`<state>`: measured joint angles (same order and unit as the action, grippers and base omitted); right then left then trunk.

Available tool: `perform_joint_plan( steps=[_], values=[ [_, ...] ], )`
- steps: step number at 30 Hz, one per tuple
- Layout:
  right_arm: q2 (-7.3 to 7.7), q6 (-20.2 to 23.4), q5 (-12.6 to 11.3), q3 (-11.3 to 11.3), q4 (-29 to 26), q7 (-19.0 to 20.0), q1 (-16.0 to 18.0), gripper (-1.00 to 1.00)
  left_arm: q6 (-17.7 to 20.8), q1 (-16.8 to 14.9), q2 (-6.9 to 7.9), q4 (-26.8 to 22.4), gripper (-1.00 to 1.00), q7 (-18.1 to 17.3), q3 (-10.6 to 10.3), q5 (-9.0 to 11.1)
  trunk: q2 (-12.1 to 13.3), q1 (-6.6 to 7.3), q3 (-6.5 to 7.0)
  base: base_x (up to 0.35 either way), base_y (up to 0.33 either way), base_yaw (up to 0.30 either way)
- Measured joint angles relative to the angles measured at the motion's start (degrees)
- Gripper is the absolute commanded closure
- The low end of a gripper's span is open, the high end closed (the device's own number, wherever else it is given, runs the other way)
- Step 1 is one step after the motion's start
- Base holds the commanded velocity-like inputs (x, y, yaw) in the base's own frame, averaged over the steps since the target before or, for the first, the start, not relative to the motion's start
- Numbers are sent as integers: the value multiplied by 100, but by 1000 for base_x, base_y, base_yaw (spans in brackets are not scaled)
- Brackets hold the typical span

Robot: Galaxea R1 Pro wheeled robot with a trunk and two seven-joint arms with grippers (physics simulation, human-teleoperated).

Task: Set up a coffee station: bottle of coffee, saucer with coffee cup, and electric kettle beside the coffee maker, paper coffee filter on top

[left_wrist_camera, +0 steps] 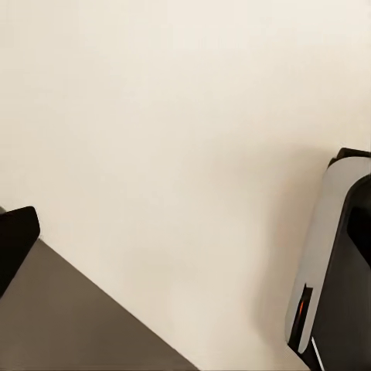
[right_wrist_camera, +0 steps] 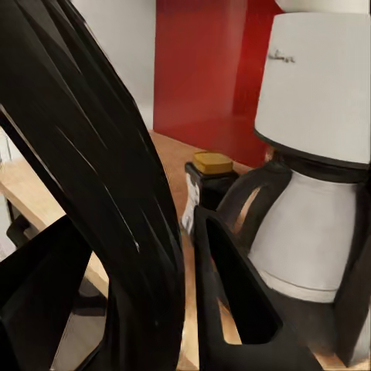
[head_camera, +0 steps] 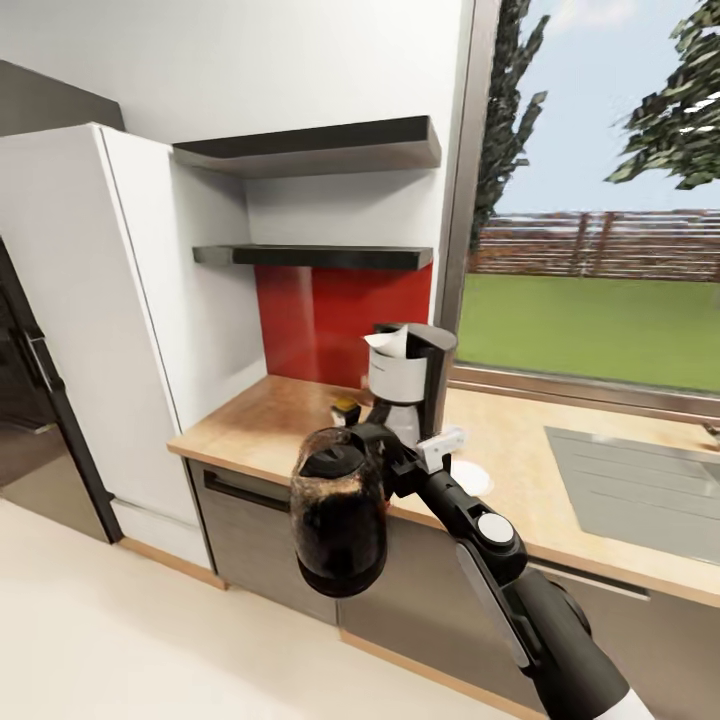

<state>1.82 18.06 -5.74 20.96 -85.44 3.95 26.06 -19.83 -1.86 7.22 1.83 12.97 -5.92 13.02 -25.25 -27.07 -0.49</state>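
The right gripper (head_camera: pixel 385 462) is closed on the black loop handle of the kettle (head_camera: pixel 340 520). The kettle hangs in the air in front of the cabinet fronts, off the front edge of the countertop (head_camera: pixel 270 415) and clear of it. It stands upright: its long axis is vertical, black lid on top, base at the bottom. The handle faces right, toward the arm; the rounded body faces left. The dark contents fill most of the smoky body.

In the right wrist view the handle (right_wrist_camera: pixel 108 193) curves across the near field with one finger (right_wrist_camera: pixel 232 294) pressed against it, and the coffee maker (right_wrist_camera: pixel 317 154) stands just beyond.

The coffee maker (head_camera: pixel 408 385) stands on the countertop behind the kettle, in front of the red backsplash (head_camera: pixel 330 320). Its carafe handle points to the left, toward the bottle. A white paper filter (head_camera: pixel 385 345) sits on its top, tilted, with a point sticking up. The bottle (head_camera: pixel 345 410) with its tan-gold cap stands upright just left of the carafe, close to it. A white saucer (head_camera: pixel 472 478) lies flat on the counter to the right of the coffee maker, partly hidden by the arm.

Two dark shelves (head_camera: pixel 320 256) hang on the wall above. A tall white cabinet (head_camera: pixel 110 330) closes the counter's left end; a sink (head_camera: pixel 640 490) is set in well to the right, under the window (head_camera: pixel 600 200).

The left wrist view shows pale floor (left_wrist_camera: pixel 170 139) and part of the robot's body (left_wrist_camera: pixel 336 263). The state of the left gripper cannot be told.
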Motion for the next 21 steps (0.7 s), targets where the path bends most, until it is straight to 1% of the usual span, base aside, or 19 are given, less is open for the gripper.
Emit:
perform_joint_plan(
  steps=[4, 14, 21],
  values=[
    [0, 1, 0, -1, -1, 0, -1, 100, 1, -1, 0, 0, -100, 0, 0, 0, 0, 0, 0, 96, 337, -160],
    [0, 1, 0, -1, -7, 0, 0, 100, -3, -1, 0, 0, -100, -14, 0, 0, 0, 1, 0, 157, 314, -247],
    [0, 0, 3, -7, -6, 0, -1, 100, 0, -15, -7, 0, -100, -1, 0, 0, 0, 0, 0, 141, 309, -39]
  ],
)
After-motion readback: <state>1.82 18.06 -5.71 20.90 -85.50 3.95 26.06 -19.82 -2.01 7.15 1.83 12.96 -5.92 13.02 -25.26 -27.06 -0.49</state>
